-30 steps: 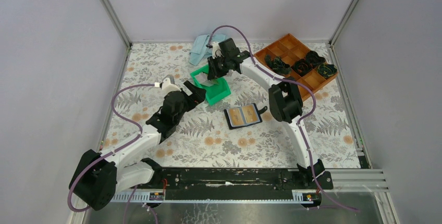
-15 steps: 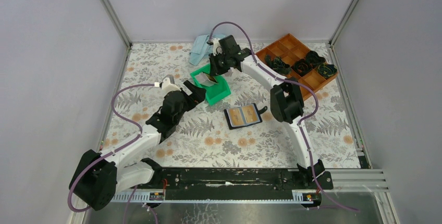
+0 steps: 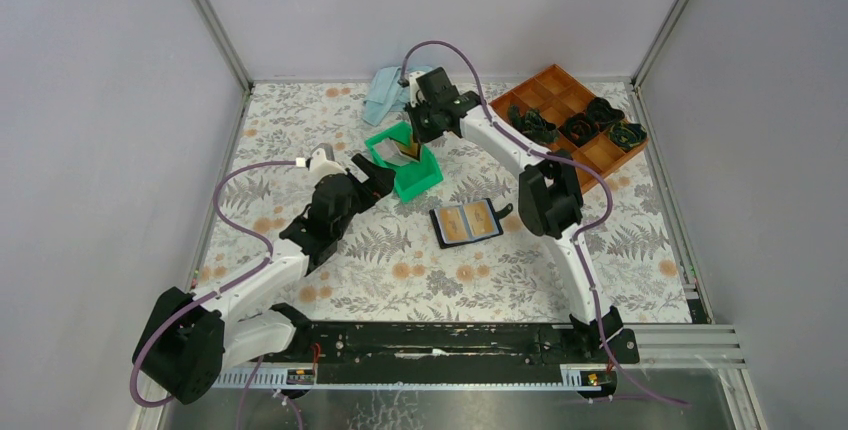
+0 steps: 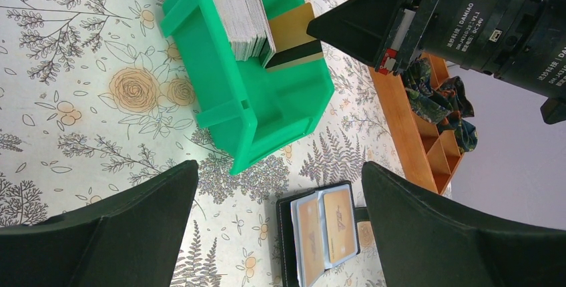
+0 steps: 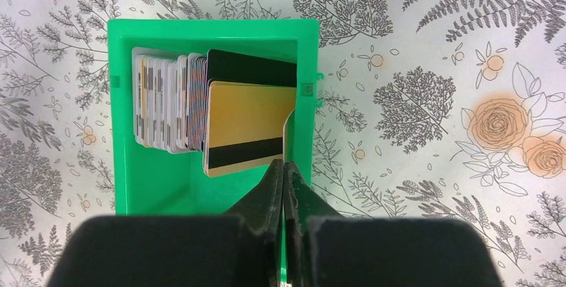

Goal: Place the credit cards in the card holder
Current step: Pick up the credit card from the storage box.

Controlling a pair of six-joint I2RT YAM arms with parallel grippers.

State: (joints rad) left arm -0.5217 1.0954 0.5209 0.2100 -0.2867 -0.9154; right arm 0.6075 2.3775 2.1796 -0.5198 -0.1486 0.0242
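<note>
On the floral tabletop [image 3: 620, 240], the right gripper [image 5: 284, 167] pinches a gold card [image 5: 247, 117] beside the credit cards [image 5: 163, 100] stacked in the green bin [image 5: 160, 190], the left gripper [image 4: 279, 170] gapes empty, and the card holder [image 3: 466, 221] lies open nearby.

We find the green plastic bin [image 5: 120, 100] crowded by stacked cards [image 5: 163, 100] and the right gripper [image 5: 285, 170] pinching a tan credit card [image 5: 290, 133]; the tabletop [image 3: 400, 270] in front of the black card holder [image 3: 466, 221] is free.

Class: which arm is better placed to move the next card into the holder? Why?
Right: the right fingers are shut on a card inside the green bin; the left fingers hang open short of it.
</note>
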